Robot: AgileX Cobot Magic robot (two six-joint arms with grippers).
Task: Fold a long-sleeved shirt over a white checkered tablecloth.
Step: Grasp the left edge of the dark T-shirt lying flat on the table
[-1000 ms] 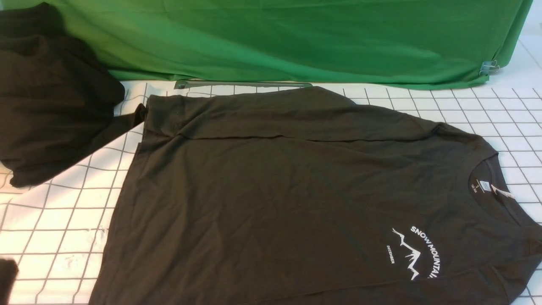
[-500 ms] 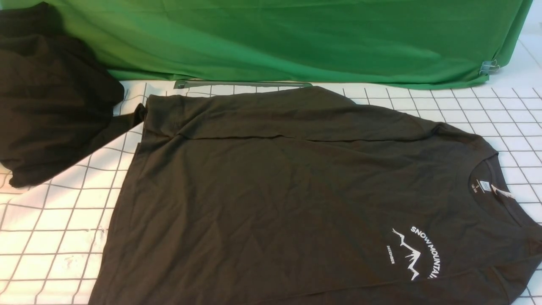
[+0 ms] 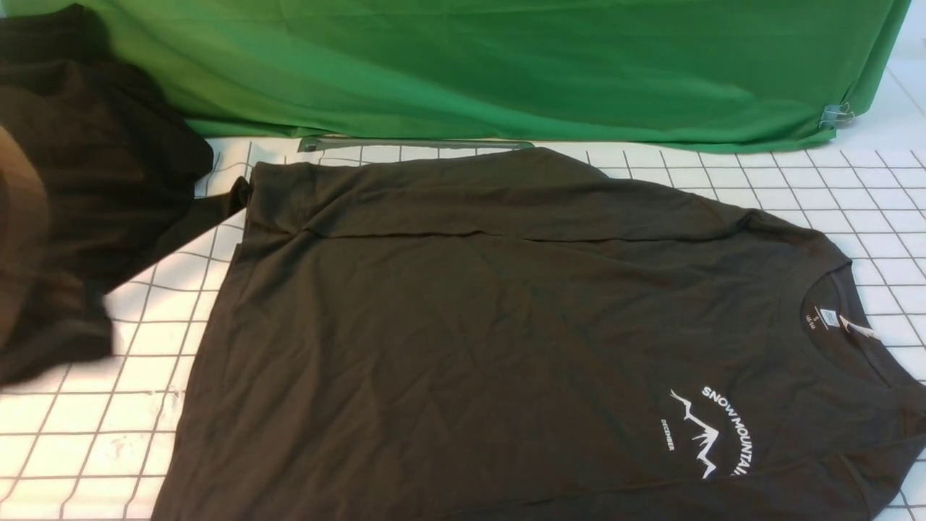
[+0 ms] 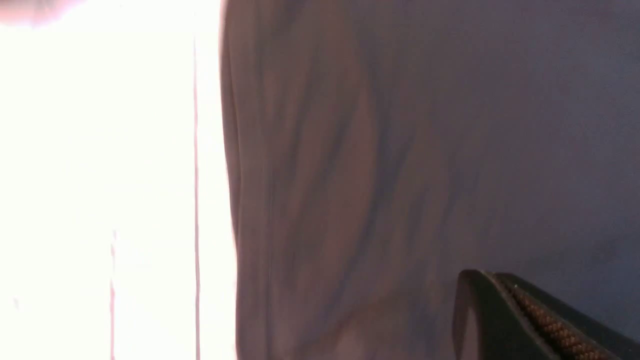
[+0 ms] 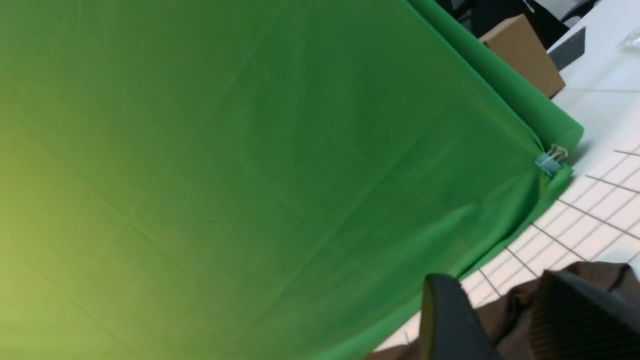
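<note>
One sleeve (image 3: 448,195) lies folded across the long-sleeved shirt (image 3: 506,347), spread flat on the white checkered tablecloth (image 3: 108,405), long axis left-right, collar toward the robot's right, so the near side likely comes next and needs a clean edge pinch; left gripper (image 4: 487,295) closed, right gripper (image 5: 500,295) half-parted over the shirt's cloth, neither holding cloth.

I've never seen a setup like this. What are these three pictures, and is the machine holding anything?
A robot with two arms, each ending in a two-fingered gripper. The wide picture looks forward from between the arms: a long-sleeved shirt lies spread on a white checkered tablecloth, a blacker cloth heap on the left, green cloth behind. The other two come from wrist cameras. The left gripper is shut, well above dark cloth; the right gripper has its fingers apart, brown cloth beyond. Neither holds cloth.
</note>
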